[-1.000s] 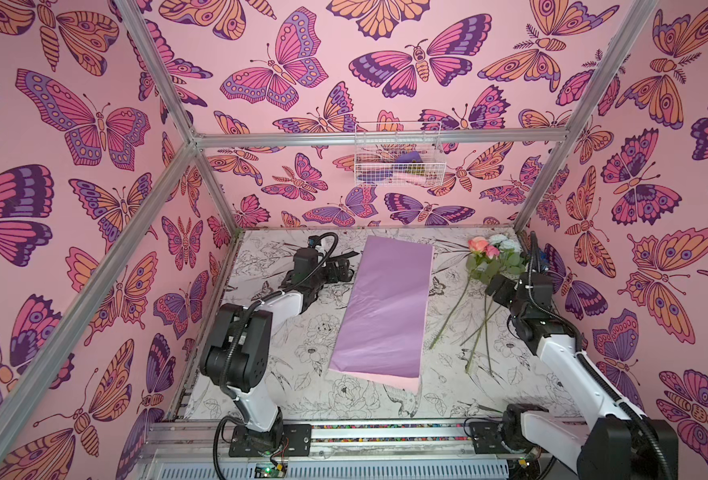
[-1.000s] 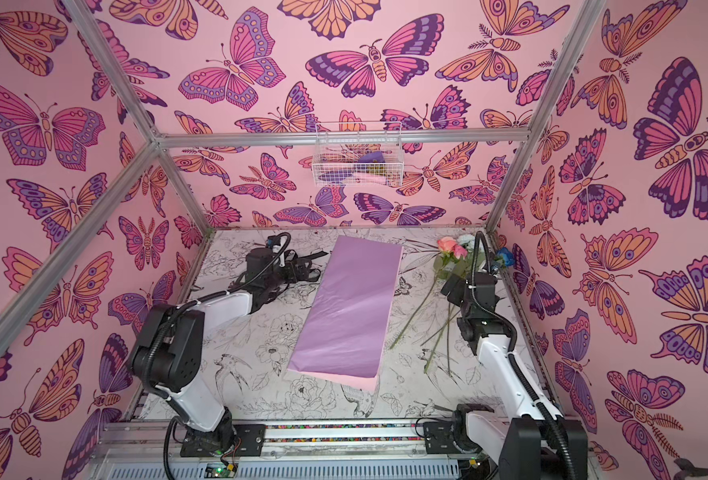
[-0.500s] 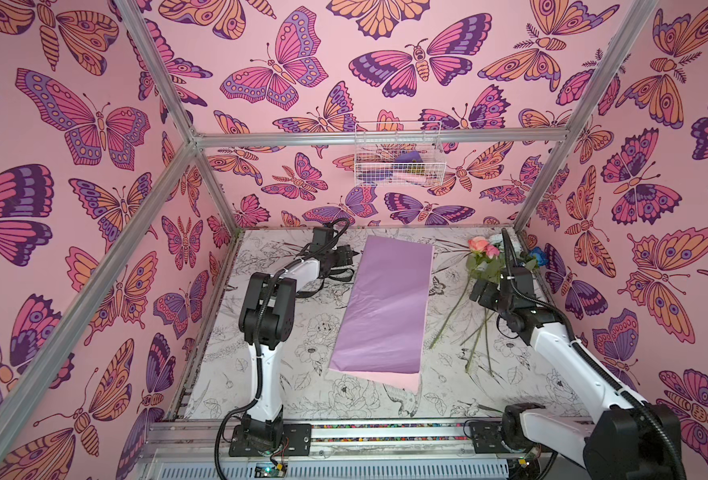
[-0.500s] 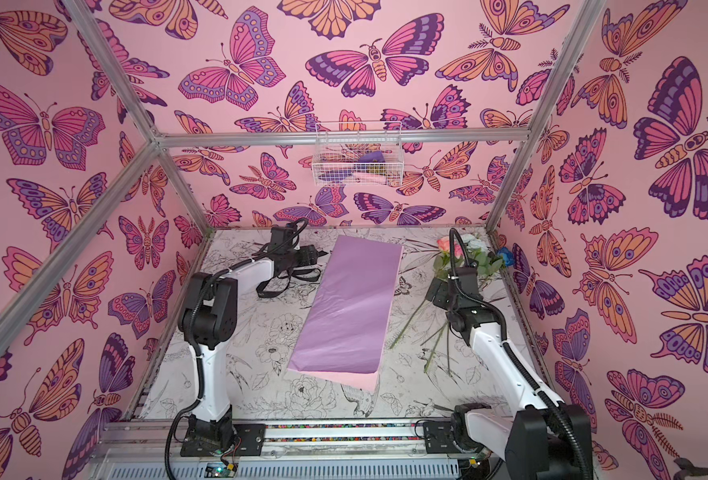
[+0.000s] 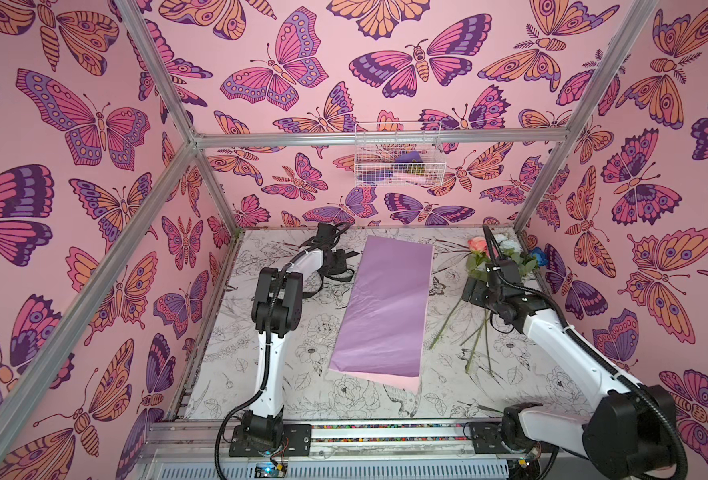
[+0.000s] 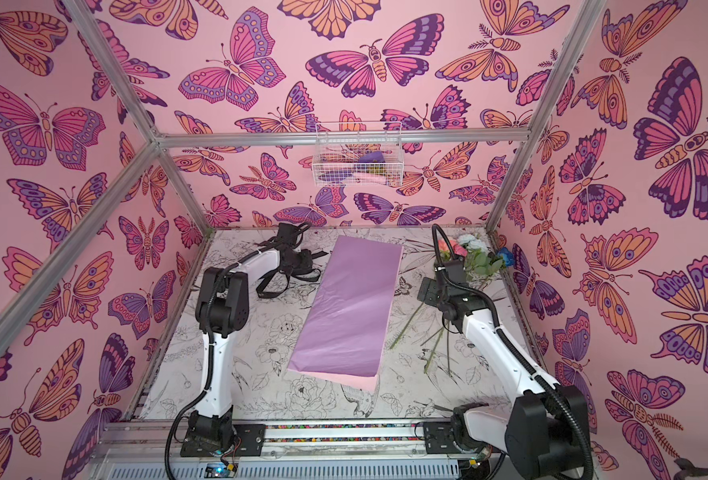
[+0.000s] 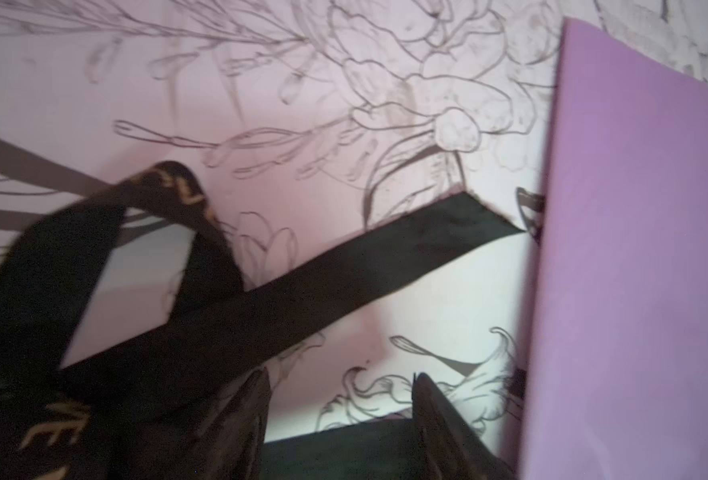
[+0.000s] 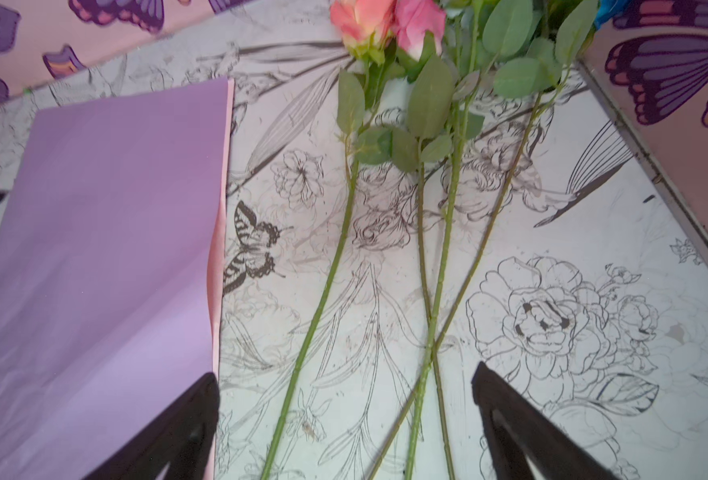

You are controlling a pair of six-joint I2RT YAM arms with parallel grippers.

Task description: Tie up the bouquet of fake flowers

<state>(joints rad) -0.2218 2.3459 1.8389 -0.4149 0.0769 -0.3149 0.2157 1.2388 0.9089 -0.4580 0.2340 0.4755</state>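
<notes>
The bouquet of fake flowers (image 5: 480,261) (image 6: 475,261) lies loose at the back right of the table, with peach-pink blooms, green leaves and long stems (image 8: 439,249) fanned out. My right gripper (image 8: 344,374) (image 5: 473,290) (image 6: 429,293) hovers open over the stems, which run between its fingers untouched. A long black ribbon (image 7: 344,282) (image 5: 328,283) (image 6: 279,286) lies looped at the back left. My left gripper (image 7: 341,376) (image 5: 337,261) is down over it. Its jaws are partly apart and a band of ribbon lies across the gap.
A lilac paper sheet (image 5: 385,307) (image 6: 348,307) (image 8: 94,249) (image 7: 635,249) lies lengthwise in the middle of the table, between ribbon and flowers. A white wire basket (image 5: 398,162) hangs on the back wall. Butterfly-patterned walls close in the left, right and back sides.
My left arm has reached farther back onto the ribbon and its jaws have narrowed. My right gripper has shifted slightly left, over the stems.
</notes>
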